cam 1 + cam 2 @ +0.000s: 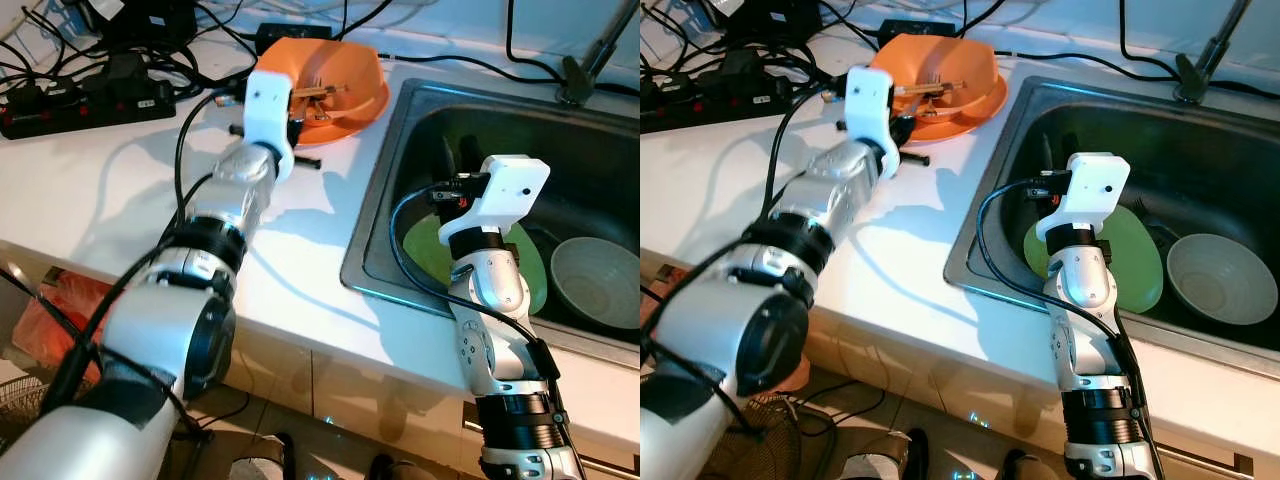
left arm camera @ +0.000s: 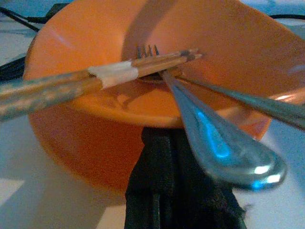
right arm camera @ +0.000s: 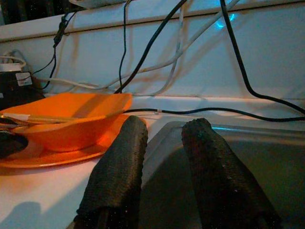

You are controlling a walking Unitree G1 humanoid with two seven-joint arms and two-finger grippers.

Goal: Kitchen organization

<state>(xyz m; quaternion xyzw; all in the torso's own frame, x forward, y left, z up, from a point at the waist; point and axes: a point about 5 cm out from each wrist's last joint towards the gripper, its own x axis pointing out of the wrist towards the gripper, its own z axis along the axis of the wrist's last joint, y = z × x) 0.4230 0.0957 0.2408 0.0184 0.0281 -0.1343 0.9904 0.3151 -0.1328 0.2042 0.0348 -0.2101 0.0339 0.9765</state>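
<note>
An orange bowl sits on an orange plate on the white counter, left of the sink. Wooden chopsticks, a fork and a metal spoon lie in the bowl with their handles over the rim. My left gripper is shut, low against the bowl's near wall, under the spoon handle and holding nothing. My right gripper hangs open over the left part of the sink. Between its fingers nothing is held. A green plate lies in the sink below it.
A pale bowl rests beside the green plate in the sink. The faucet base stands behind the sink. A black power strip and tangled cables fill the counter's back left. The white counter ends at a front edge.
</note>
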